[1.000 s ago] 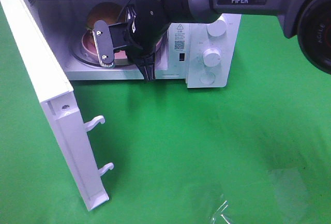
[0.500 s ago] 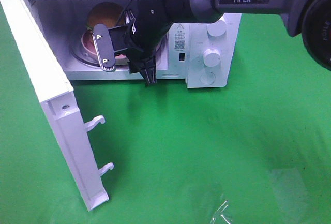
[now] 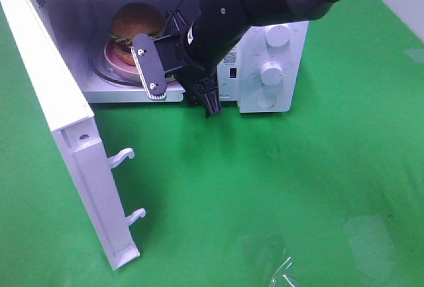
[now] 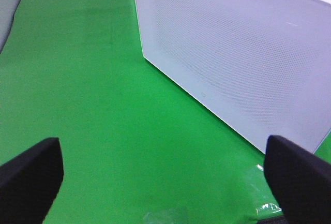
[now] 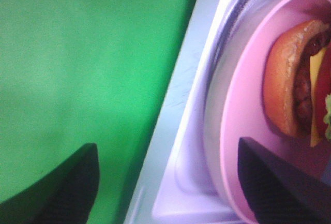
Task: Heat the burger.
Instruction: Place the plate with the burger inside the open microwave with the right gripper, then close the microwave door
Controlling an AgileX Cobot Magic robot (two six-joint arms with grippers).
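Surface: you are working over a green cloth (image 3: 285, 181) that fills almost the whole overhead view. It is flat and lightly glossy. A pale strip beyond its far right edge is all you see of the room.

Items on it:
- A white microwave (image 3: 265, 8) at the back, with two knobs (image 3: 271, 73) on its panel.
- Its door (image 3: 59, 114) is swung wide toward the left, with two latch hooks (image 3: 122, 157) sticking out of the free edge. Your left wrist view shows the door's dotted outer face.
- A scrap of clear film (image 3: 285, 274) lies near the front edge.

Inside the oven: a glass turntable (image 3: 99, 71) carries a pink plate (image 3: 111, 54). The burger (image 3: 136, 20) sits on that plate, bun uppermost.

Right pincer (image 3: 184, 100): it is at the oven mouth, just outside the sill, with its jaws apart and nothing between them. In its wrist view the burger lies off to the upper right, clear of both fingers (image 5: 67, 188).

Left pincer (image 4: 165, 182): its jaws are spread wide over bare cloth beside the door, and it is empty.

Changes over the last second:
- The right pincer has drawn back from the plate, toward the right and lower.
- Its jaws stand about as wide as before.
- The arm has lifted toward the top of the overhead view.
- More of the burger now shows.
- Burger, plate and door have not shifted.
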